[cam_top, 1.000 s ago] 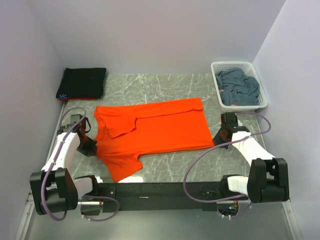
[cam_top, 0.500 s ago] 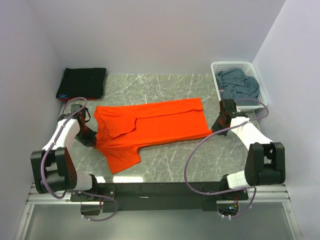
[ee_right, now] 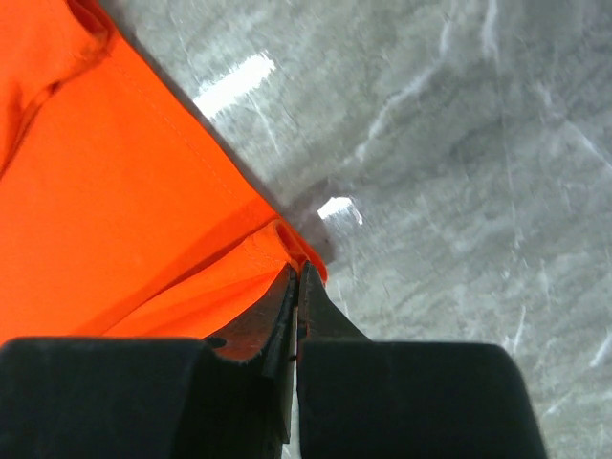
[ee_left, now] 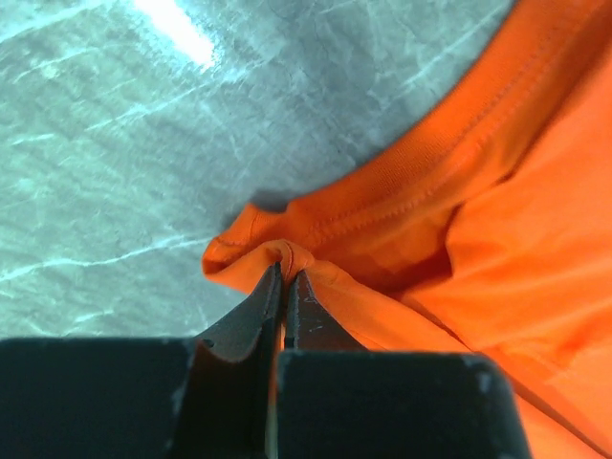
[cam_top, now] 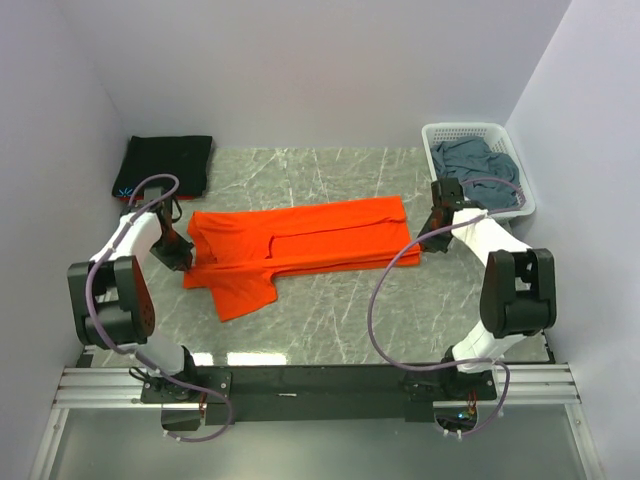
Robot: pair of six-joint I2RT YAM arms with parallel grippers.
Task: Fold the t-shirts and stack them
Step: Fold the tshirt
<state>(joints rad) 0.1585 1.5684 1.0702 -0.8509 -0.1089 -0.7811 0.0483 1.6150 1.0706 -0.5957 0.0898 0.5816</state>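
The orange t-shirt (cam_top: 300,245) lies across the middle of the marble table, its near edge lifted and carried toward the far side. My left gripper (cam_top: 186,262) is shut on the shirt's left edge; in the left wrist view a pinch of orange cloth (ee_left: 287,256) sits between the closed jaws. My right gripper (cam_top: 428,240) is shut on the shirt's right hem corner (ee_right: 301,253). A folded black t-shirt (cam_top: 167,165) rests at the far left corner. A blue-grey t-shirt (cam_top: 480,175) lies crumpled in the basket.
A white lattice basket (cam_top: 520,160) stands at the far right. The lilac walls close in on three sides. Bare marble table (cam_top: 340,320) shows in front of the orange shirt. A black rail (cam_top: 320,380) runs along the near edge.
Both arms have moved away from the near edge toward the far side, dragging the orange shirt's near edge over itself. The shirt now looks narrower front to back.
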